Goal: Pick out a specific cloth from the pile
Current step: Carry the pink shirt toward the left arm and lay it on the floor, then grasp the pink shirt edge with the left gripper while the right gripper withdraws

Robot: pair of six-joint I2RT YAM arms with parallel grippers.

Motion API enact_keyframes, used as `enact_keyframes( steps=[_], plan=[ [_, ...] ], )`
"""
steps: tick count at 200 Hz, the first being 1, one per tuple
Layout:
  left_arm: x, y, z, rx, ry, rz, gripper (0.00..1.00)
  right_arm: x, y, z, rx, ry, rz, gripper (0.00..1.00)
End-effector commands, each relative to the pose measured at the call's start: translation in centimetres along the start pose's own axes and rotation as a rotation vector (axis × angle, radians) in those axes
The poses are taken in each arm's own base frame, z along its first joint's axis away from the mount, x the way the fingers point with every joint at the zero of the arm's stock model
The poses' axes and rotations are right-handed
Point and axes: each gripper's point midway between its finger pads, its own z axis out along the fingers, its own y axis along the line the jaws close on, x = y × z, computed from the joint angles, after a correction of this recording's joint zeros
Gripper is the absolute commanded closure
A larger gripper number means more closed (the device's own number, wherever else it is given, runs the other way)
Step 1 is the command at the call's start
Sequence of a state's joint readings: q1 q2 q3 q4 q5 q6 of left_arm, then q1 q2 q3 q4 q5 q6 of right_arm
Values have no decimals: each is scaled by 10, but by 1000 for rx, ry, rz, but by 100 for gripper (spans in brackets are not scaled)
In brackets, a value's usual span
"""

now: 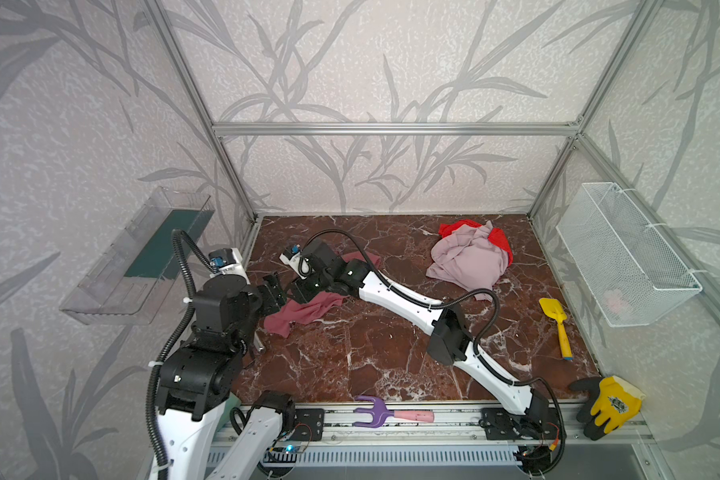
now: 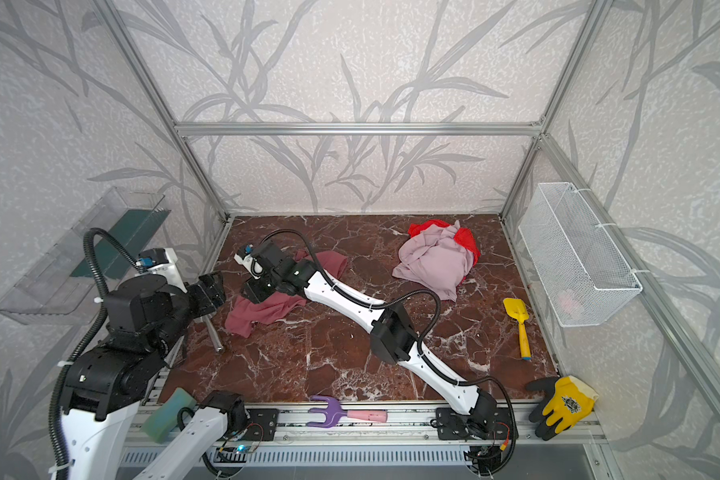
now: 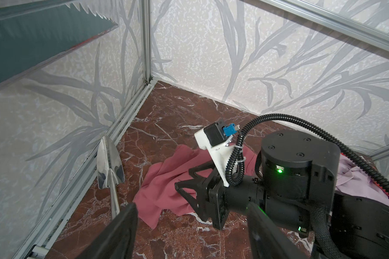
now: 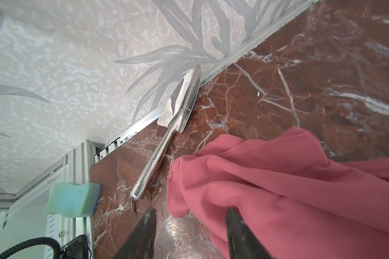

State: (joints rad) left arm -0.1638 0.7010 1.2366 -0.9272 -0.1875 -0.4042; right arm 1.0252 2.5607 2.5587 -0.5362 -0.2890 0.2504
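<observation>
The rose-pink cloth lies crumpled on the marble table at the left-middle, apart from the pile of lilac-pink and bright red cloths at the back right. My right gripper reaches across to the left and hovers over the cloth. Its jaws are open, and the cloth lies well below them. My left gripper is open and empty just left of the cloth, facing the right gripper.
A steel trowel lies along the left wall beside the cloth. A green sponge sits at the front left. A yellow shovel, glove, purple rake, white mesh basket and clear wall tray are around.
</observation>
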Motion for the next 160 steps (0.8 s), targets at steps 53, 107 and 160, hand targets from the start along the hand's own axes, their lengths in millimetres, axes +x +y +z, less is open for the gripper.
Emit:
enact_keyframes(
  steps=[53,107,160],
  plan=[
    [34,-43,60,160,154,-27,27,-20,-29,-133,161,-234,-4,46],
    [59,-59,112,161,244,-30,32,59,-98,-224,313,-257,171,46],
    [78,-82,143,160,288,17,32,123,-126,-288,466,-248,228,45]
  ],
)
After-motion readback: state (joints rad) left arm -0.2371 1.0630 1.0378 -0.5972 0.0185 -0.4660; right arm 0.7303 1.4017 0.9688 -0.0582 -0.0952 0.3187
